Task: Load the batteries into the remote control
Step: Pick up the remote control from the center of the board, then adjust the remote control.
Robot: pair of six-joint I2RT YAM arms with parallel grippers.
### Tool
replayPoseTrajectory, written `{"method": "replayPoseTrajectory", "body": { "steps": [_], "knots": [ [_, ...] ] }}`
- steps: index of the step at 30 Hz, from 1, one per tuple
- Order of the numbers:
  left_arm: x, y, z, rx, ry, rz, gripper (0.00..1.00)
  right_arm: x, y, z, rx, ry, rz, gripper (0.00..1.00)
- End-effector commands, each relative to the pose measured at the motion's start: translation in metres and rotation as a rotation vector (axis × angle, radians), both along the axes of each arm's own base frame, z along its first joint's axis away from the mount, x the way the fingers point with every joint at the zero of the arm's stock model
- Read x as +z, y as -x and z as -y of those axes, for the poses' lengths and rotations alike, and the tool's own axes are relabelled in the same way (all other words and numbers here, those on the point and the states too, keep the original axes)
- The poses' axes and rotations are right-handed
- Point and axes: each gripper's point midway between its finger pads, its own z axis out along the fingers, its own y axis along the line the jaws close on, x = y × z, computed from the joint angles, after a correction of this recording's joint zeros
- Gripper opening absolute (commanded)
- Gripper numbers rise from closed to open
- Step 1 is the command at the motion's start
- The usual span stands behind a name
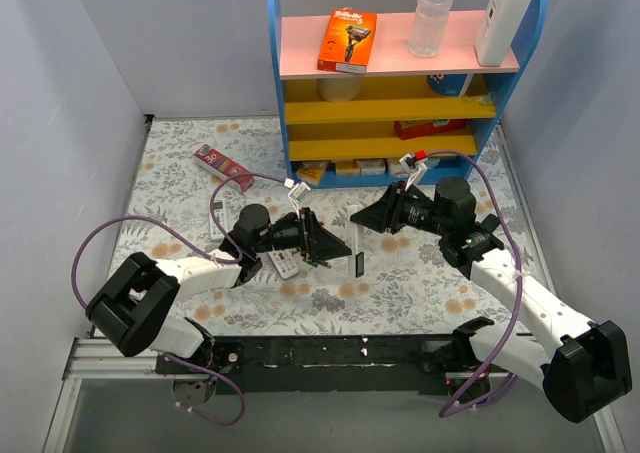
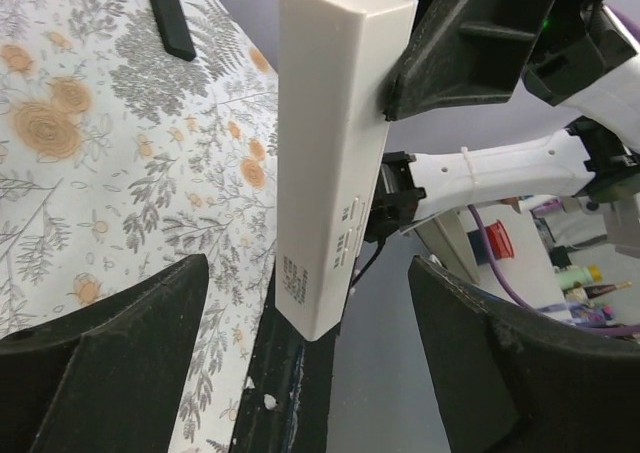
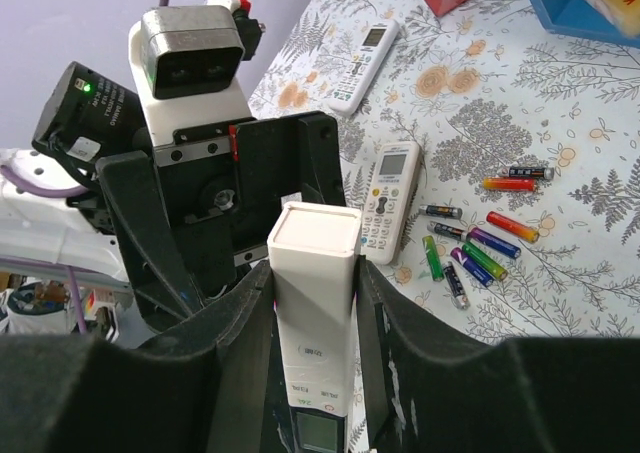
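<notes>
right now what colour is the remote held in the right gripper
Plain white. The held remote shows best in the right wrist view.

The top external camera looks down from above and behind, with the arm bases at 6 o'clock and the shelf unit at 12, taking in the whole floral table. Both wrist cameras sit close to the white remote. The left one faces the right arm, and the right one faces the left arm.

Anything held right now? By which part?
Right gripper clamps the white remote by its long sides, with one end sticking out past the fingertips. Left gripper is open and holds nothing.
</notes>
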Motion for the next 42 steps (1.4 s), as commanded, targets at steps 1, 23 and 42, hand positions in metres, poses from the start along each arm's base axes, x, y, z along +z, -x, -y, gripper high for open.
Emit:
{"method": "replayPoseTrajectory", "body": {
  "steps": [1, 23, 42],
  "knots": [
    [0.030, 0.011, 0.011, -0.094, 0.102, 0.060, 0.79, 0.051, 0.003, -0.006, 0.041, -0.102, 0.117, 0.01],
    [0.029, 0.025, 0.027, -0.175, 0.101, 0.042, 0.09, 0.047, 0.014, -0.006, 0.080, -0.103, 0.132, 0.05],
    [-0.007, -0.051, -0.011, 0.168, -0.536, 0.300, 0.00, 0.042, -0.015, 0.019, -0.210, 0.129, -0.105, 0.86]
  ]
}}
